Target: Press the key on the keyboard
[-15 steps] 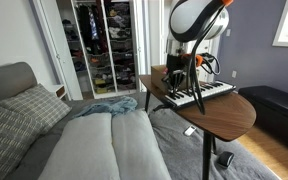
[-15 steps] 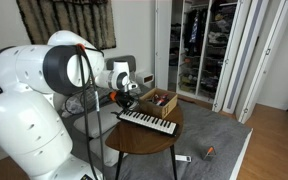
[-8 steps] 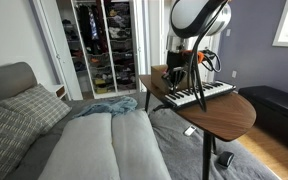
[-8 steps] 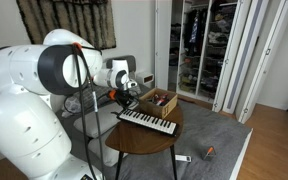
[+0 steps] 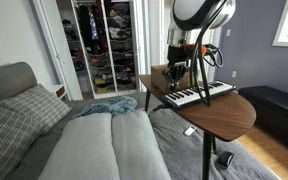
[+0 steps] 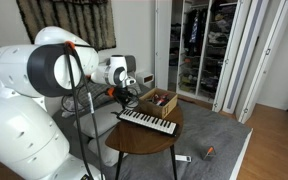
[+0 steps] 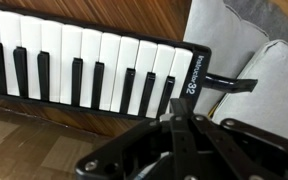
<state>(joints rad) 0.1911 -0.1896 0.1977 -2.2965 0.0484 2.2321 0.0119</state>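
Note:
The keyboard (image 5: 201, 95) lies on a round wooden table (image 5: 234, 116); it has white keys, small black keys and a dark body, and also shows in an exterior view (image 6: 149, 122). My gripper (image 5: 177, 80) hangs just above one end of it (image 6: 127, 103). In the wrist view the keys (image 7: 84, 60) fill the upper left. The gripper's fingers (image 7: 174, 118) are shut together into one tip, empty, over the dark end panel. The tip does not touch it.
A brown cardboard box (image 6: 160, 101) stands on the table just behind the keyboard. A black mouthpiece (image 7: 229, 82) leaves the keyboard's end. A bed with grey cushions (image 5: 24, 110) lies beside the table. An open closet (image 5: 104, 45) is behind.
The arm's upper links have shifted slightly. The gripper stays over the keyboard's end, a little higher.

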